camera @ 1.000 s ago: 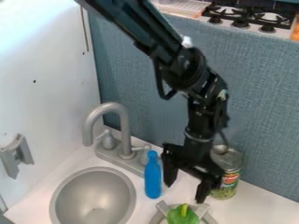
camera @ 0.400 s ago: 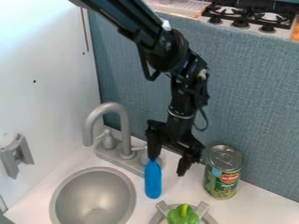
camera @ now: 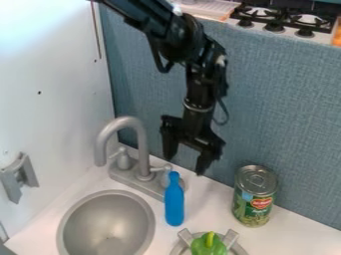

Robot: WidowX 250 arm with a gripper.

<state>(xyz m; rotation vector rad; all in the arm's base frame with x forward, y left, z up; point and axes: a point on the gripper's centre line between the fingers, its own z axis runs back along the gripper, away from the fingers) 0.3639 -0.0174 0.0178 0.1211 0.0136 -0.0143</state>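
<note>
The black gripper hangs open above the back of the counter, with nothing between its fingers. Just below it a blue bottle-shaped object stands beside the faucet base. To the right, a tin can with a green label stands near the blue-grey back wall. A green pepper lies at the bottom edge on a grey round burner-like stand.
The round sink basin is at the lower left, with the curved grey faucet behind it. A grey bracket juts from the white left wall. A stove is beyond the back wall.
The gripper has moved left and up, from beside the can to above the blue object. The can and blue object have stayed where they were.
</note>
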